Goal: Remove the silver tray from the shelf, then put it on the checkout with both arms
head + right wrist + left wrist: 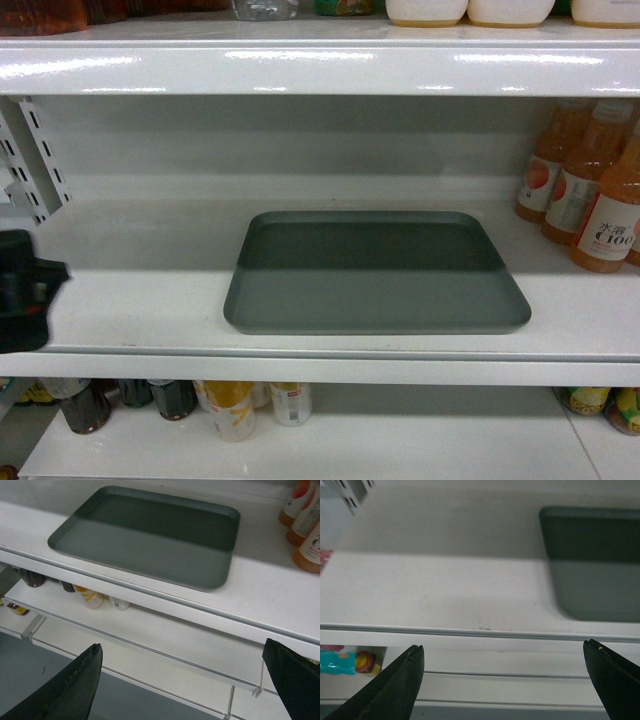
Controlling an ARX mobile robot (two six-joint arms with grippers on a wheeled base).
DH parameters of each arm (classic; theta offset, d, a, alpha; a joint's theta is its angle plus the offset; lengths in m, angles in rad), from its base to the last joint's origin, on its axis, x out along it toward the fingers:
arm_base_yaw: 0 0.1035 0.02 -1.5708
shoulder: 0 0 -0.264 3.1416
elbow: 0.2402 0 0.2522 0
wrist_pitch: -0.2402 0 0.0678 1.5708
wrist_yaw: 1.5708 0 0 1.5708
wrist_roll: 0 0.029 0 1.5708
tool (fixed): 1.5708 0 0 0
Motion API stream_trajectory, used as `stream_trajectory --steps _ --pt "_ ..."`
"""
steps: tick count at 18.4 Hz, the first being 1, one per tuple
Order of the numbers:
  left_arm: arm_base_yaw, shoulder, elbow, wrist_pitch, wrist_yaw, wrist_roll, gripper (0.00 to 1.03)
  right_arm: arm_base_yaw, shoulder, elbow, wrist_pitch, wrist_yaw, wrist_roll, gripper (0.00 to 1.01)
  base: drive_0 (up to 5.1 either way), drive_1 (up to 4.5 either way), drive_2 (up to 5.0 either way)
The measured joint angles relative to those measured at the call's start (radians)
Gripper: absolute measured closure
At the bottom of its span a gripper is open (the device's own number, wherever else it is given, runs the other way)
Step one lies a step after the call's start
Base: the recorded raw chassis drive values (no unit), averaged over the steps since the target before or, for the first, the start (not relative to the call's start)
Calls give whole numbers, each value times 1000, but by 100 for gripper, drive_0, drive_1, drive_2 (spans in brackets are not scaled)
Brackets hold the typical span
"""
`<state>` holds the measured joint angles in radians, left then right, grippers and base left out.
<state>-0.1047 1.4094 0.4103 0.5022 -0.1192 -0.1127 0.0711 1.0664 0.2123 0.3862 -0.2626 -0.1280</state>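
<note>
The silver tray [375,272] [592,562] [147,532] lies flat and empty on the white shelf [140,310] [430,590] [270,597], its front rim close to the shelf's lip. My left gripper [502,652] is open, below and in front of the lip and to the left of the tray; its arm [25,290] shows at the left edge of the head view. Lower down, in front of the shelf, my right gripper [182,650] is open too, with the tray ahead and slightly left. Neither holds anything. The checkout is out of view.
Orange drink bottles [590,190] [307,525] stand on the shelf right of the tray. A shelf board [320,65] hangs above. More bottles [240,405] sit on the lower shelf [150,645]. Slotted uprights [35,155] stand at the left.
</note>
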Motion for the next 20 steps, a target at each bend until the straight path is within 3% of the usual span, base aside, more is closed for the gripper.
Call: stream_trajectory --steps 3,6,10,12,14,20 --pt "-51 316 187 -15 3 -10 5 76 343 138 153 47 37 3 0 0 0" --pt "-79 498 369 -67 0 -26 5 106 608 296 190 91 63 3 0 0 0" --pt "-82 645 549 -118 -2 -90 5 114 811 512 127 120 109 3 0 0 0" --pt "-85 708 625 -152 -6 -99 5 119 901 621 95 143 114 3 0 0 0" --pt "-92 771 706 -206 0 -111 5 118 1000 734 37 195 114 3 0 0 0" --pt "-117 874 864 -295 0 -122 5 77 1159 964 -95 252 136 3 0 0 0"
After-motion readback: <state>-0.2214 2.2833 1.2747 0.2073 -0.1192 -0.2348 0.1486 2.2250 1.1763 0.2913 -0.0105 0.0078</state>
